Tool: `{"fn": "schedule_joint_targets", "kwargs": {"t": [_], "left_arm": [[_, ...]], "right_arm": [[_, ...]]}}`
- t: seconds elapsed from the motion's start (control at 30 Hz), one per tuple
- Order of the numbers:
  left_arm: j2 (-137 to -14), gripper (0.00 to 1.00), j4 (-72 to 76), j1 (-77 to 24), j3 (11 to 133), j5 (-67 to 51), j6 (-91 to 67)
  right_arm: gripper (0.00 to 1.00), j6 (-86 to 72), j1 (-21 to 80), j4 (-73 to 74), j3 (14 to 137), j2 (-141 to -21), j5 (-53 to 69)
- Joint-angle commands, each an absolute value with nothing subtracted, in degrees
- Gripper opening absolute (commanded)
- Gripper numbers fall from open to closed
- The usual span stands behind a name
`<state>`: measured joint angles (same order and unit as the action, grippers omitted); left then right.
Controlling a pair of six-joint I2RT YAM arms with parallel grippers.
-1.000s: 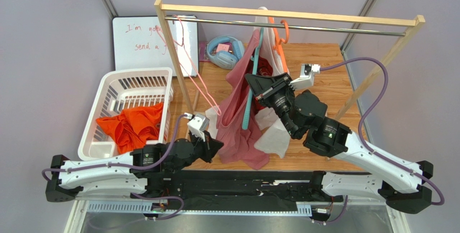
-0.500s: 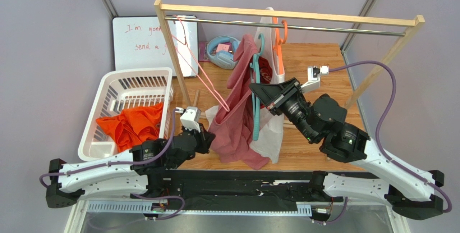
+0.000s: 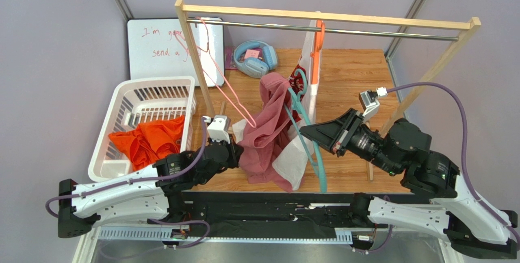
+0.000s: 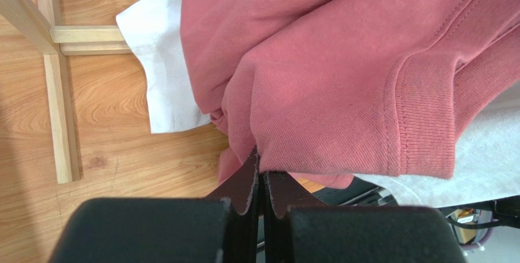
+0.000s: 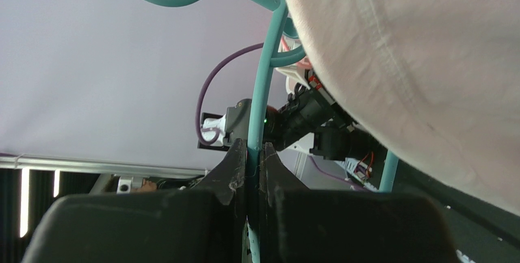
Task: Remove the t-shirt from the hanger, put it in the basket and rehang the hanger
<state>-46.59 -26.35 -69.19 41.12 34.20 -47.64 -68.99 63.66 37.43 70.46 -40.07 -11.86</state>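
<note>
A pink-red t-shirt (image 3: 268, 123) hangs slumped over the top of a teal hanger (image 3: 312, 153), which is tilted down toward the near edge. My right gripper (image 3: 303, 132) is shut on the hanger's bar; in the right wrist view the teal bar (image 5: 262, 86) runs up from between the shut jaws of that gripper (image 5: 254, 153). My left gripper (image 3: 235, 153) is shut on the t-shirt's lower edge; the left wrist view shows that gripper (image 4: 261, 175) pinching the pink fabric (image 4: 342, 74).
A wooden rack (image 3: 323, 16) spans the back, with a white garment on an orange hanger (image 3: 314, 50) and a pink hanger (image 3: 226, 89). More white cloth (image 3: 287, 159) lies under the t-shirt. A white basket (image 3: 122, 101) with an orange garment (image 3: 149, 141) stands left. A whiteboard (image 3: 162, 47) and headphones (image 3: 253, 56) are behind.
My right arm has pulled back to the right and toward the near edge, drawing the teal hanger down. The t-shirt has sagged lower. My left gripper keeps its hold.
</note>
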Motion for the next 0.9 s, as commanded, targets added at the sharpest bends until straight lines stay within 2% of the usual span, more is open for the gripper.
{"fn": "schedule_joint_targets", "kwargs": {"t": [0.0,0.1,0.23,0.63,0.87], "left_arm": [[-46.5,0.00,-23.3,-68.6,43.0,35.9,-48.0],[-46.4,0.00,-23.9,-68.1,43.2,37.1,-49.7],[-45.3,0.00,-24.1,-67.9,43.2,38.2,-50.1],[-44.5,0.00,-28.4,-67.8,42.8,40.8,-53.0],[-44.7,0.00,-32.4,-67.4,43.0,44.3,-54.0]], "right_arm": [[0.00,-74.1,63.5,41.2,72.9,-38.4,-3.8],[0.00,-76.2,63.5,40.0,70.0,-37.5,2.0],[0.00,-77.2,63.5,44.9,69.9,-36.8,2.7],[0.00,-67.1,63.5,47.6,78.1,-37.0,2.5],[0.00,-64.9,63.5,49.0,83.2,-38.7,7.4]]}}
